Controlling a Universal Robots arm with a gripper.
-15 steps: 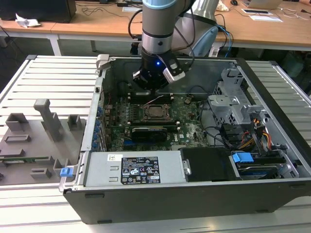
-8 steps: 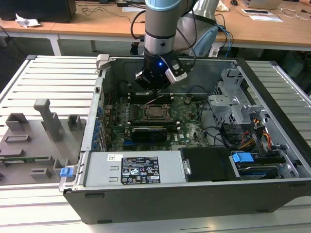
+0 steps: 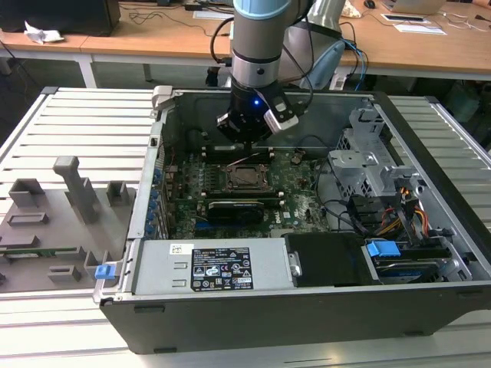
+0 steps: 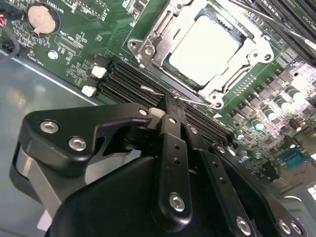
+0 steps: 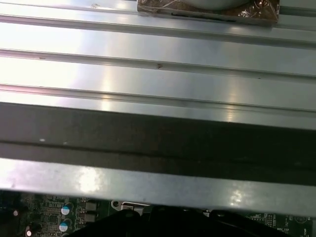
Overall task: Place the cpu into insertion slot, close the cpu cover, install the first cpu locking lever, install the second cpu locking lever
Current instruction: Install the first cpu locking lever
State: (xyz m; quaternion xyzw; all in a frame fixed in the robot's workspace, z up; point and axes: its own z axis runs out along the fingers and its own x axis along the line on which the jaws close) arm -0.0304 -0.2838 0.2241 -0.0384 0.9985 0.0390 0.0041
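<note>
I see the cpu seated flat in the insertion slot on the green motherboard, its pale metal top showing through the window of the cpu cover, which lies closed down around it. In the exterior view the same chip sits mid-board inside the open computer case. A thin wire locking lever runs along the near edge of the socket, beside the black memory slots.

My gripper is poised right at that lever; in the second wrist view the black fingers come together at their tips, jaws closed with the lever wire at their point, though I cannot tell whether they truly pinch it. From the exterior view the gripper hangs just behind the socket, under the arm's blue-lit wrist.

In the first wrist view I see ribbed aluminium tabletop and a strip of motherboard.

A grey fixture tray rests on the table at the exterior view's left.
</note>
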